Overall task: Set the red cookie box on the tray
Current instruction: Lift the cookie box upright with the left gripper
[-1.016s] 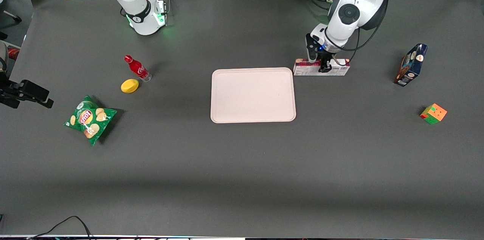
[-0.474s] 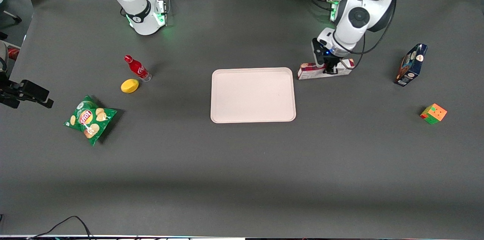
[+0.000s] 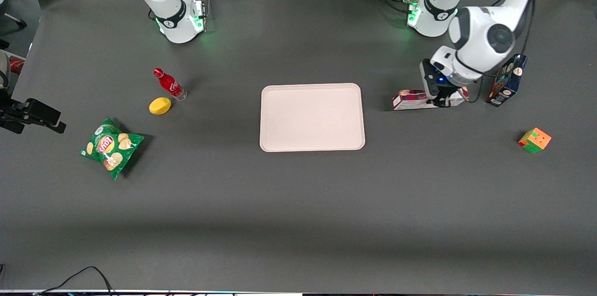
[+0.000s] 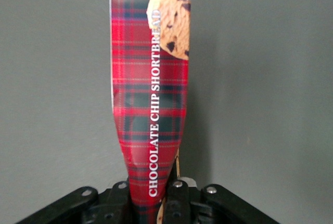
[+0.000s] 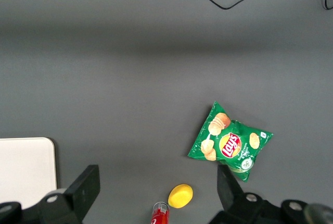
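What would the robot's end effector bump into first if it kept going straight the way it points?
Probably the dark grey table. The end effector, shut on the long red plaid cookie box, points down, with only the table beneath. How high it hangs is unclear.

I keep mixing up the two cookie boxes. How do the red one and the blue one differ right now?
The red cookie box is red plaid and lies lengthwise; the blue cookie box is dark blue and stands up, tilted. The gripper is shut on the red box; nothing holds the blue one. Both are slim cartons showing cookie pictures, neither on the tray.
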Controlling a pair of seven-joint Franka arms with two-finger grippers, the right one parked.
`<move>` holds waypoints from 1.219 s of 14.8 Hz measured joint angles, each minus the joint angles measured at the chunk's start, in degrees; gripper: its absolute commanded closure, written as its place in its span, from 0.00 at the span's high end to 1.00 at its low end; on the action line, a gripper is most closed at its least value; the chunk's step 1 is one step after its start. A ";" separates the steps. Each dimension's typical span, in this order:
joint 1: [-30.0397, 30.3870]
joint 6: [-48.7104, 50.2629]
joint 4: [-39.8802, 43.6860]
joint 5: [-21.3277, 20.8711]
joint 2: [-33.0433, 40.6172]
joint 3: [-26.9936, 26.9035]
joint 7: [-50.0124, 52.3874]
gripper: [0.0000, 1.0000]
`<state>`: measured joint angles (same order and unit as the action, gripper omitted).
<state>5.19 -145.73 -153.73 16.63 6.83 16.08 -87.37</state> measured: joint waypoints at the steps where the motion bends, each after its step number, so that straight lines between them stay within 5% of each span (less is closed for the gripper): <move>1: 0.01 4.20 2.61 -1.21 0.84 -0.62 -0.32 0.12; 8: 0.00 34.99 27.30 -17.14 5.07 -2.86 7.23 0.12; 12: -0.26 38.16 32.13 -17.66 5.16 -1.19 24.24 0.10; 18: -0.97 38.18 33.81 -14.55 4.94 14.24 69.32 0.10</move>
<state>4.22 -107.55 -119.91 2.09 11.77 30.32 -18.04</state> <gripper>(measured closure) 0.789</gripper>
